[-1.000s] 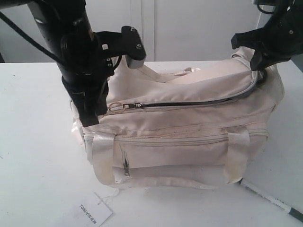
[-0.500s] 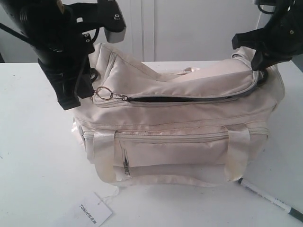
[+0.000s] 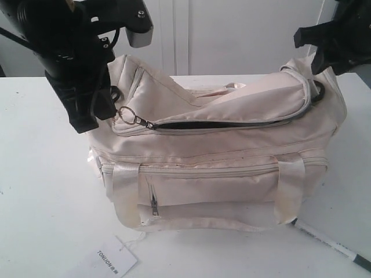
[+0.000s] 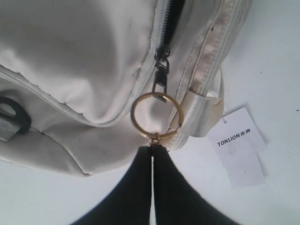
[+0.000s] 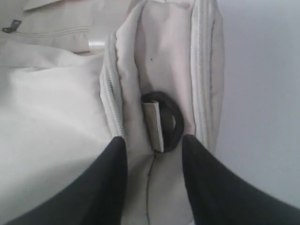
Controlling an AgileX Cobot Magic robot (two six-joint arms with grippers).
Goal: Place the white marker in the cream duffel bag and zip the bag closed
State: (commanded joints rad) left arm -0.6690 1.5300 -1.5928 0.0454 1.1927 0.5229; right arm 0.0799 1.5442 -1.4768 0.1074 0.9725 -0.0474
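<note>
The cream duffel bag (image 3: pixel 220 150) sits in the middle of the white table, and a dark slit runs along its top zipper (image 3: pixel 220 123). My left gripper (image 3: pixel 111 113) (image 4: pixel 152 149) is shut on the gold ring pull (image 3: pixel 127 113) (image 4: pixel 156 115) at the bag's left end, which hangs lifted. Just above the right end of the bag (image 5: pixel 51 108), my right gripper (image 3: pixel 312 55) (image 5: pixel 153 140) is open, its fingers either side of a black strap ring (image 5: pixel 168 123). The white marker (image 3: pixel 327 246) lies on the table by the bag's front right corner.
A white paper tag (image 3: pixel 110 260) (image 4: pixel 239 145) printed TONLION lies on the table in front of the bag's left corner. The front zip pocket (image 3: pixel 208 172) and satin handles (image 3: pixel 124 194) face the camera. A white wall stands behind.
My left gripper drew the ring pull left and upward, raising the bag's left end. My right gripper opened, let go of the bag's right end and rose slightly.
</note>
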